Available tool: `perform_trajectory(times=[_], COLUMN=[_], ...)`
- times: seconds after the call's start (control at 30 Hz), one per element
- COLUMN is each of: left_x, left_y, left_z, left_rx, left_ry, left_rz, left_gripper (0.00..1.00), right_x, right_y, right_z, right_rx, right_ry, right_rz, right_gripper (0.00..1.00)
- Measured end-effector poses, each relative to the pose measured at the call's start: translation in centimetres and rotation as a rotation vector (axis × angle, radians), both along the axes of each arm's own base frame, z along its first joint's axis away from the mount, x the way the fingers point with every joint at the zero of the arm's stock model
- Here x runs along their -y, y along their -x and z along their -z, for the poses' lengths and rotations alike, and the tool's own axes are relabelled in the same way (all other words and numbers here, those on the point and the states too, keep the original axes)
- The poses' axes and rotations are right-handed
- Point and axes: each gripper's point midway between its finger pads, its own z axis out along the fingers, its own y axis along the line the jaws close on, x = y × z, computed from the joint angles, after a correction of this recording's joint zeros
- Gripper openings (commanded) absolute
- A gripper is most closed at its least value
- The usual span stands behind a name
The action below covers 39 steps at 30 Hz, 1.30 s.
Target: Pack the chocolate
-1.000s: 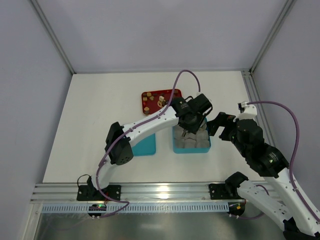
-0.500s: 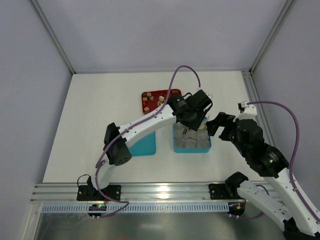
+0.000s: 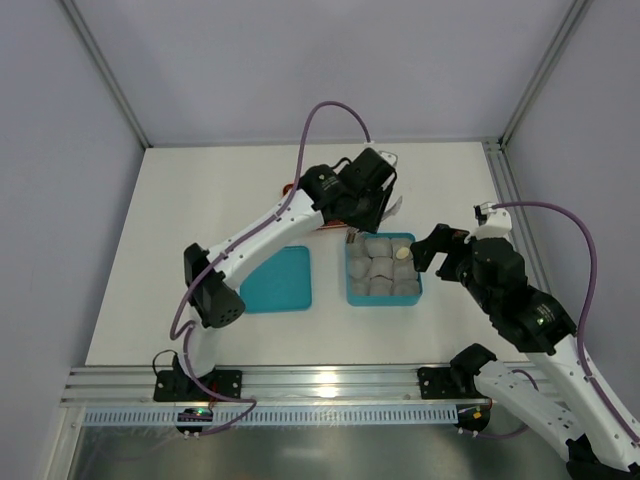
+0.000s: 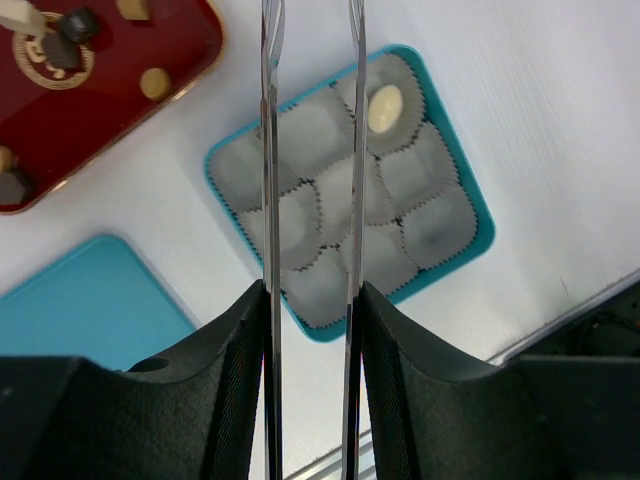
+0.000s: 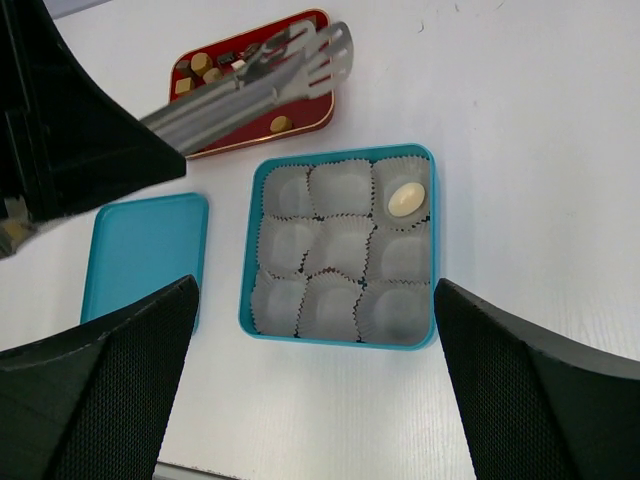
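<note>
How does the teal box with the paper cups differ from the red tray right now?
The teal box is square, lined with nine grey paper cups, and holds one cream chocolate in a corner cup. The red tray is a shallow rounded rectangle with no cups; its several brown and tan chocolates lie loose. The left end effector, its long tongs, hangs at the box's far-left corner, between box and tray. Both rest flat on the white table.

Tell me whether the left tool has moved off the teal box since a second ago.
Yes. The left tool has pulled back from above the teal box toward the red tray, at the box's far-left corner.
</note>
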Motion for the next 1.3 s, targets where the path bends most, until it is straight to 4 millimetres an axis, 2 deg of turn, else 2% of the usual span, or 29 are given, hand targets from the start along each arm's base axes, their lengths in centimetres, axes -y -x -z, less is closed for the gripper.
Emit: perform_trajectory(times=[0.3, 0.47, 0.73, 1.07, 1.3], left_x=[-6.6, -7.1, -7.0, -7.1, -7.3], left_y=[-7.9, -10.5, -11.1, -11.1, -10.8], left_z=[0.2, 1.4, 5.3, 6.8, 9.0], left_rx=[0.031, 0.044, -0.003, -0.023, -0.059], left_ry=[-0.039, -0.066, -0.149, -0.175, -0.208], left_rz=[-0.177, -0.197, -0.177, -0.175, -0.171], left_gripper=[0.4, 0.4, 0.41, 0.4, 0.4], right_x=[-0.7, -1.0, -1.1, -1.2, -1.2], right_y=[-0.3, -0.4, -0.5, -0.5, -0.5], right_z=[0.9, 1.4, 1.5, 1.8, 1.8], right_rx=[-0.027, -0.038, -0.038, -0.042, -0.042], right_ry=[0.005, 0.007, 0.004, 0.004, 0.005], right_rz=[-0.021, -0.031, -0.035, -0.039, -0.039], right_gripper=[1.0, 1.0, 1.0, 1.0, 1.0])
